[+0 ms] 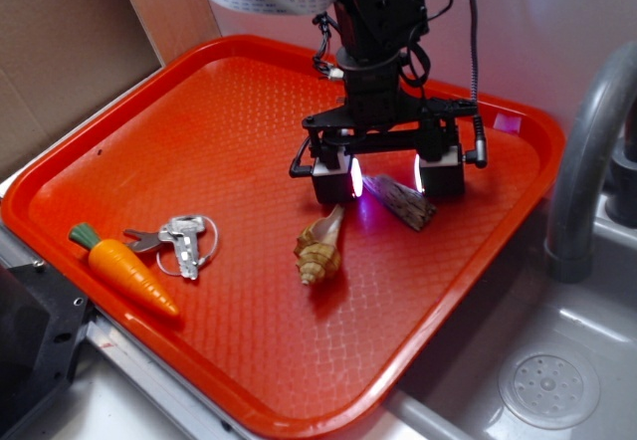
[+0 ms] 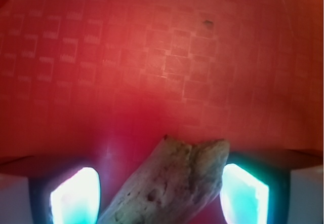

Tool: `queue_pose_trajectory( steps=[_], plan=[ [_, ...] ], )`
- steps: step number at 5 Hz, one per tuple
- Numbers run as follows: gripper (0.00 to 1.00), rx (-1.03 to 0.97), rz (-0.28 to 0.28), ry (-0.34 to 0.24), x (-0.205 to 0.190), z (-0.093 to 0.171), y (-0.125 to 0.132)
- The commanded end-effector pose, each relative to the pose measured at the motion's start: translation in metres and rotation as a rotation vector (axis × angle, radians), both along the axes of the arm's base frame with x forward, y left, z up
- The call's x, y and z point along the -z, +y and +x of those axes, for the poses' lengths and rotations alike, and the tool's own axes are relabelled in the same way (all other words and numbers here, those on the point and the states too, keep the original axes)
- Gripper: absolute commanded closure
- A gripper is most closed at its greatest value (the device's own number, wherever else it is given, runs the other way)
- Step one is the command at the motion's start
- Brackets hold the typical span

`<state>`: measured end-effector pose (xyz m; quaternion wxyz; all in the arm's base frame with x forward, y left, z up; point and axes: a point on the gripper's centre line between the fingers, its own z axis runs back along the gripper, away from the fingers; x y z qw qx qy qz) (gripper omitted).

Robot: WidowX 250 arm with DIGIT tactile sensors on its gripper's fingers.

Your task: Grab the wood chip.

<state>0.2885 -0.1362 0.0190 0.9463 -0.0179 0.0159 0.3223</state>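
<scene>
The wood chip [image 1: 404, 202] is a rough grey-brown sliver lying flat on the orange tray [image 1: 229, 111], at its back right. My gripper [image 1: 386, 179] is lowered over it, open, one glowing pad on each side. In the wrist view the wood chip [image 2: 174, 183] lies slantwise between the pads [image 2: 76, 196]. Its upper right corner is close to or touching the right pad, and a gap shows on the left. Part of the chip is hidden under the gripper in the exterior view.
A tan spiral seashell [image 1: 320, 245] lies just in front of the gripper. Keys on a ring [image 1: 179, 241] and an orange toy carrot [image 1: 121, 268] sit at the tray's front left. A sink with a grey faucet [image 1: 587, 151] is at the right.
</scene>
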Motion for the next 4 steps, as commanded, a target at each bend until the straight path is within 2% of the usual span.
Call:
queue_pose_trajectory(
  steps=[1,2,4],
  plan=[
    [1.00,0.121,-0.103,0.035,0.0085,-0.0020,0.0129],
    [1.00,0.113,-0.105,0.051,0.0164,-0.0033,0.0204],
    [1.00,0.138,-0.088,0.024,0.0151,-0.0044,0.0210]
  ],
)
